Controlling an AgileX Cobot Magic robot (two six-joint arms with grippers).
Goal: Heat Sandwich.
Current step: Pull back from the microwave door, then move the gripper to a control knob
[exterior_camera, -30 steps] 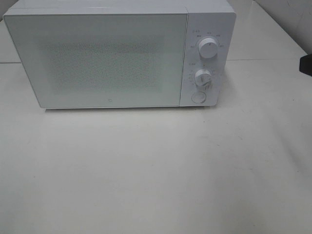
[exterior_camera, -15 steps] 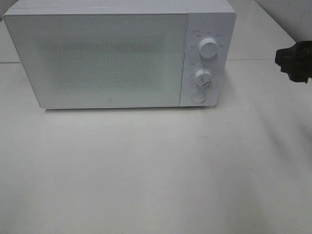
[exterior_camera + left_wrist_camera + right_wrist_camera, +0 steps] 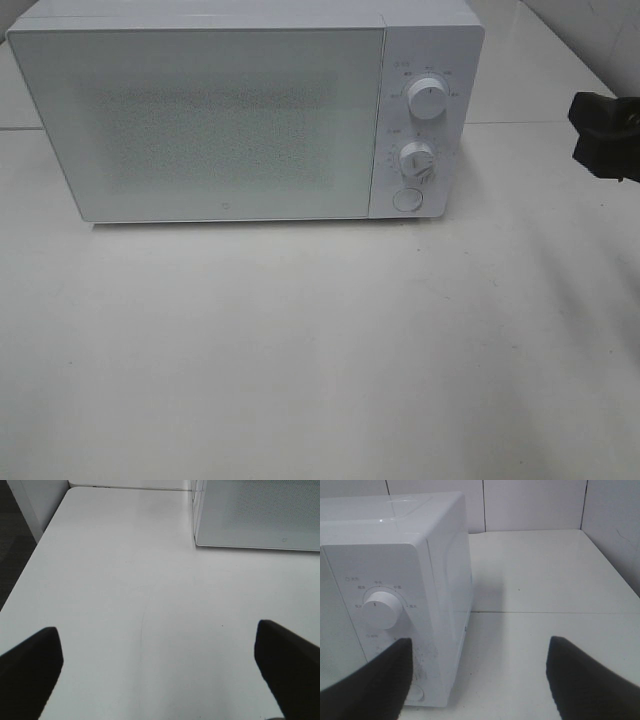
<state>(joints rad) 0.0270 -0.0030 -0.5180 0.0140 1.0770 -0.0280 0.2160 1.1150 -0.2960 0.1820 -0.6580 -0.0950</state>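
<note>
The sandwich is out of view. The white microwave stands at the back of the table with its door shut; the inside does not show through the door. My right gripper is at the right edge, to the right of the control panel and apart from it. In the right wrist view its fingers are spread wide and empty, facing the microwave's panel side and upper knob. My left gripper is open and empty over bare table, with the microwave's lower corner ahead of it.
The control panel has an upper knob, a lower knob and a round button. The white table stretches in front of the microwave. A tiled wall stands behind. The table's left edge drops to a dark floor.
My right gripper has come into the exterior view from the right edge and now hangs beside the control panel. The microwave has not moved.
</note>
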